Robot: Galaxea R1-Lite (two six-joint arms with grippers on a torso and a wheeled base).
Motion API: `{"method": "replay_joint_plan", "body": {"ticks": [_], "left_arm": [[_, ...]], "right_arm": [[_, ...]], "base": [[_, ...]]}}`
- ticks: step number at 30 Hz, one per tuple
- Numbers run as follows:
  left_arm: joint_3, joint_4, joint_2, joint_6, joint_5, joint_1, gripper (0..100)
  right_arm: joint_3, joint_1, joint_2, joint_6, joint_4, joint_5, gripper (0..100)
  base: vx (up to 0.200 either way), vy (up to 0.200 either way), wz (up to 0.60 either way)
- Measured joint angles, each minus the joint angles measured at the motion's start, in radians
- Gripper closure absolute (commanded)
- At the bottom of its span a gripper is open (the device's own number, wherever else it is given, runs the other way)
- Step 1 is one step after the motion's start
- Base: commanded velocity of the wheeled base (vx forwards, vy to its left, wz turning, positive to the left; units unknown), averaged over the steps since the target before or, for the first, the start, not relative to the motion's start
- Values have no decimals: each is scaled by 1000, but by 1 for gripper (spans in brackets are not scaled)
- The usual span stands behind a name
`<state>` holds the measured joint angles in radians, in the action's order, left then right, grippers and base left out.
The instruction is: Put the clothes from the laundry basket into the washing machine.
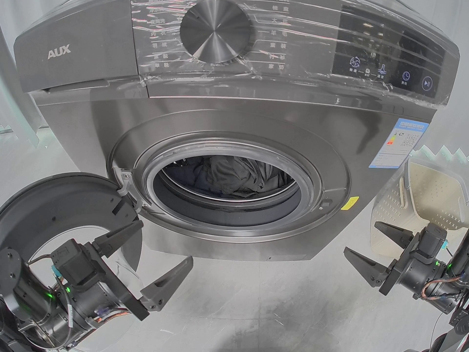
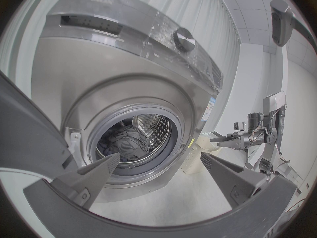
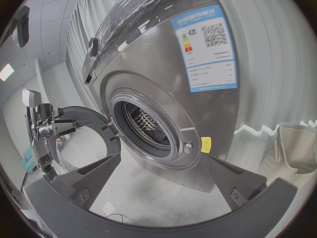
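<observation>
Left gripper (image 1: 166,241) spread wide, holding nothing, by the open door (image 1: 58,201); right gripper (image 1: 360,236) likewise spread, beside the laundry basket (image 1: 435,196). Dark clothes (image 1: 229,174) lie in the washing machine (image 1: 244,108) drum. Loading looks done; next, probably check the basket, then close the door

The left pincer (image 1: 166,241) is held low on the left, its fingers spread wide with nothing between them, pointing forward and inward. The right pincer (image 1: 360,236), low on the right, is likewise spread and empty, aimed inward.
</observation>
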<state>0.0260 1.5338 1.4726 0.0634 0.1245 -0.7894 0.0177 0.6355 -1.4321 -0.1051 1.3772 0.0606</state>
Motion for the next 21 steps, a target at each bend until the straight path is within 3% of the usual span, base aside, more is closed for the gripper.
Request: {"method": "replay_joint_plan", "body": {"ticks": [9,14,21], "left_arm": [[-9,-94,-143,-29,1,40,0],[-9,-252,-270,-68,-1,68,0],[-9,-503,-495,-85,-19,149,0]], "right_arm": [[0,-43,147,14,-193,20,0],[0,-66,252,16,-324,35,0],[0,-131,426,19,-538,39,0]], "base": [[-200,0,0],[-200,0,0],[-200,0,0]]}}
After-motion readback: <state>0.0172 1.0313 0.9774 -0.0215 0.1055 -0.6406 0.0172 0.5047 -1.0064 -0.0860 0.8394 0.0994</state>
